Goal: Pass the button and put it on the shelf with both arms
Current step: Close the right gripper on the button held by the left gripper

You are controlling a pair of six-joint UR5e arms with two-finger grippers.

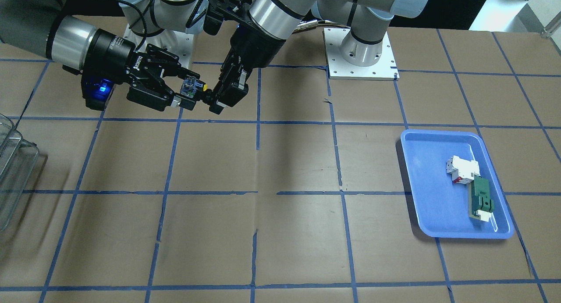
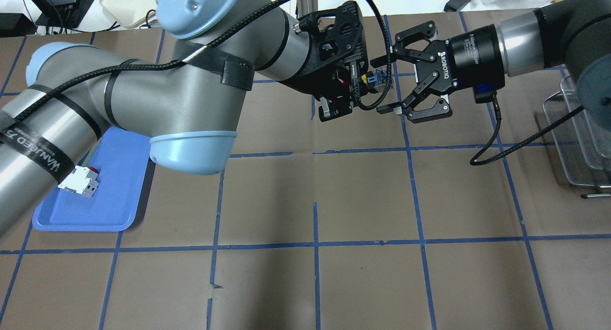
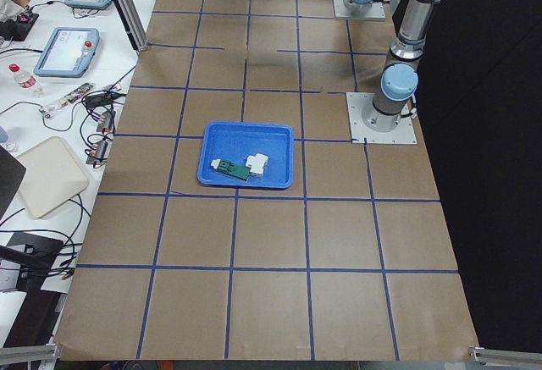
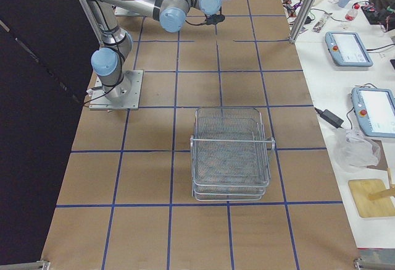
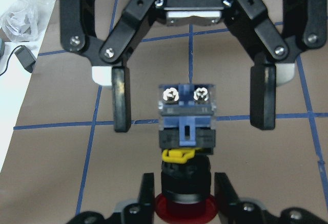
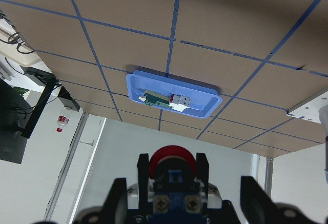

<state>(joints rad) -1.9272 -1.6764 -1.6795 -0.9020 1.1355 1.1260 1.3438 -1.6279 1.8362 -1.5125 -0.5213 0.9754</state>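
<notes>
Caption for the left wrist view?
Left gripper grips the red-capped black push-button switch by its body; the open right gripper flanks its clear bluish end block without touching.

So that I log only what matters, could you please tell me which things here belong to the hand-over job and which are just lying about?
Belong to the job: button; left gripper, jaws shut on it; right gripper, jaws open either side of its clear end; shelf.
Just lying about: blue tray; white block and green-and-white part inside it.
</notes>
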